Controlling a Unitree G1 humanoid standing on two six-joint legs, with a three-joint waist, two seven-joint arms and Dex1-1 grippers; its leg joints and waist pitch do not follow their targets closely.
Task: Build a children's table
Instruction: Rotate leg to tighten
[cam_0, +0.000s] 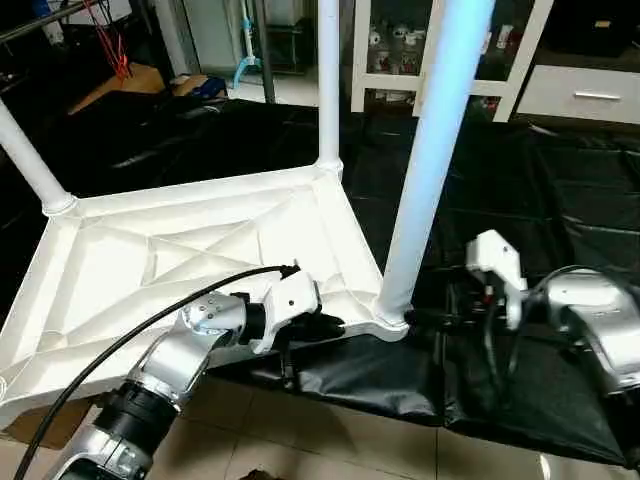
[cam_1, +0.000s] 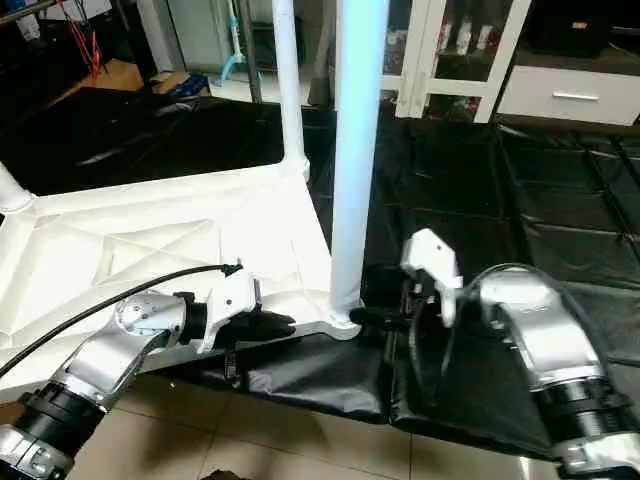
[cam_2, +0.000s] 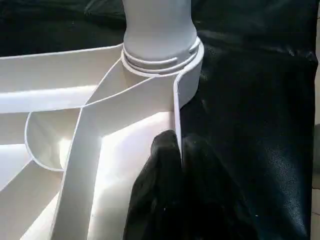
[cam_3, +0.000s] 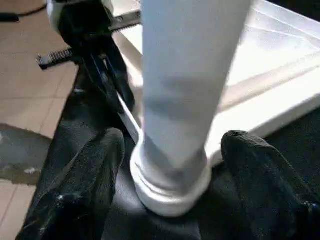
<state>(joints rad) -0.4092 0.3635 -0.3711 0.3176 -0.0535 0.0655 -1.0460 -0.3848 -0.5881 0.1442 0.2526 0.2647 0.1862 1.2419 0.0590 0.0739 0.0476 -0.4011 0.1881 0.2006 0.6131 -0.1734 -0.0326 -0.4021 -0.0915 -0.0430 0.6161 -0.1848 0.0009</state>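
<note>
I have the table top (cam_0: 180, 260) lying upside down, ribbed side up, partly on a black sheet (cam_0: 560, 200) spread over the floor and partly over the tan floor tiles (cam_1: 300, 440). Three legs stand upright in its corner sockets: the near leg (cam_0: 430, 160) at the corner closest to my arms, a far leg (cam_0: 328, 80) at the corner behind it, and a left leg (cam_0: 28, 160) at the far left corner.

My left pincer (cam_0: 330, 325) is on the top's near edge, just beside the near leg's socket. From the left wrist view its black fingers (cam_2: 165, 190) sit on either side of the thin rim wall, clamped on it.

My right pincer (cam_3: 172, 165) reaches in from the right at the base of the near leg. In the right wrist view its two fingers (cam_3: 95, 165) stand apart on either side of the leg's foot, where the threaded collar meets the socket, with a gap visible on each side, so they are spread and not gripping.

Behind the sheet stand a white glass-door cabinet (cam_0: 500, 50) and a drawer unit (cam_0: 585, 95).
</note>
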